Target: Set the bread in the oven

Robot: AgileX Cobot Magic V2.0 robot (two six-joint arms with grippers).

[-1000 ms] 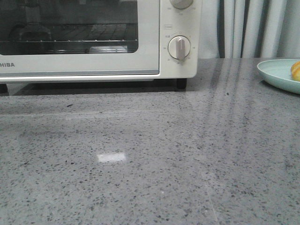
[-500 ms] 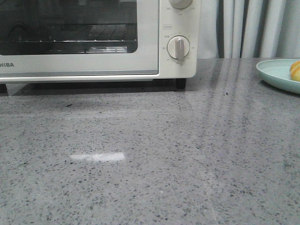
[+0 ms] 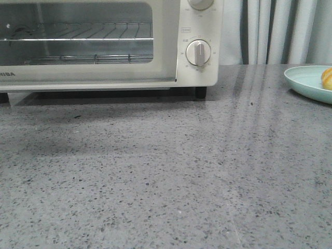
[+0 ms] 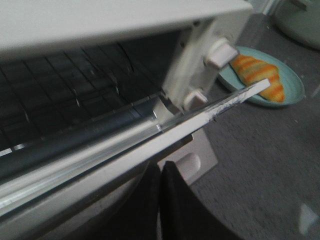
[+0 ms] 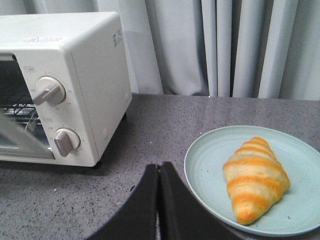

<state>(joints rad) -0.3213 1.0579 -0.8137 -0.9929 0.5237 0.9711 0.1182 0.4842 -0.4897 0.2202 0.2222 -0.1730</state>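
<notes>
The cream-white oven stands at the back left of the table, its glass door tilted partly open with the wire rack showing. In the left wrist view my left gripper is shut, its tips against the top edge of the door. The bread, a golden striped crescent roll, lies on a pale green plate at the far right. My right gripper is shut and empty, above the table just beside the plate. Neither gripper shows in the front view.
The oven's dial knobs sit on its right panel. Grey curtains hang behind the table. The plate is cut by the right edge of the front view. The speckled grey tabletop spreads in front of the oven.
The oven door has swung from closed to partly open, and the rack behind the glass now shows brightly. The bright reflection on the tabletop has gone.
</notes>
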